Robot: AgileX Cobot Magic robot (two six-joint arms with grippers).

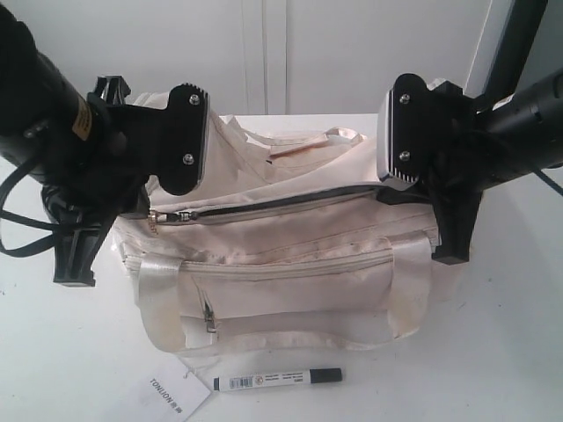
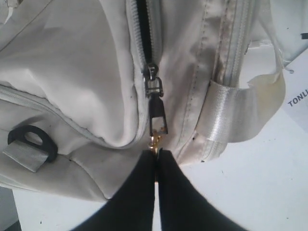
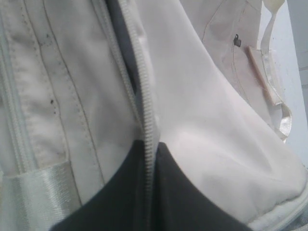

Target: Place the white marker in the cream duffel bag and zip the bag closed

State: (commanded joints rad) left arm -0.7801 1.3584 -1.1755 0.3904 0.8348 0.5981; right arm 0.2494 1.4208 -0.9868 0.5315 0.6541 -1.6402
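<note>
Nearest, the white marker lies on the bench just in front of the cream duffel bag, beside a paper tag. It looks light, stiff and slick; I'd take it mid-barrel. The bag looks soft, floppy. Left pincer is pinched tight on the zipper pull; right pincer nips the bag's zipper edge, top part-open.

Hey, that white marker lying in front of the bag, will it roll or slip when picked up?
The marker looks slim and round, lying flat on the table, so a sideways nudge would probably roll it. Its smooth barrel may slip; it seems light and stiff.
</note>
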